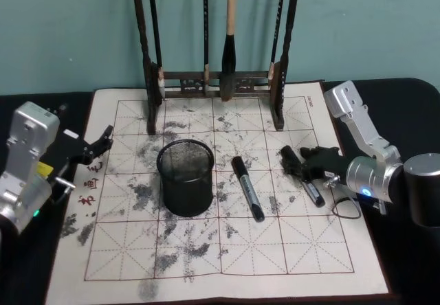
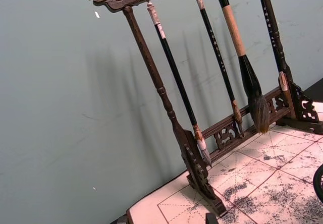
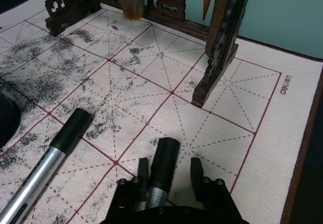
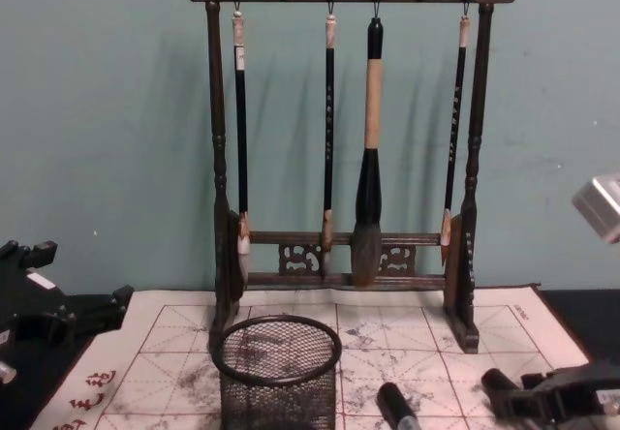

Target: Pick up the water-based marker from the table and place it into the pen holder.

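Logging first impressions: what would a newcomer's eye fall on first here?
The tall wooden brush rack with hanging brushes stands at the back of the ink-stained mat. The right gripper, fingers open, straddles one marker on the mat's right; a second marker lies beside the black mesh pen holder; the left gripper sits at the mat's left edge.

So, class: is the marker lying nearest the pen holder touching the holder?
Apart. The head view shows a strip of mat between the pen holder and that marker.

right hand (image 1: pixel 299 164) at marker (image 1: pixel 314 193) | pen holder (image 1: pixel 185 196) upright, well left
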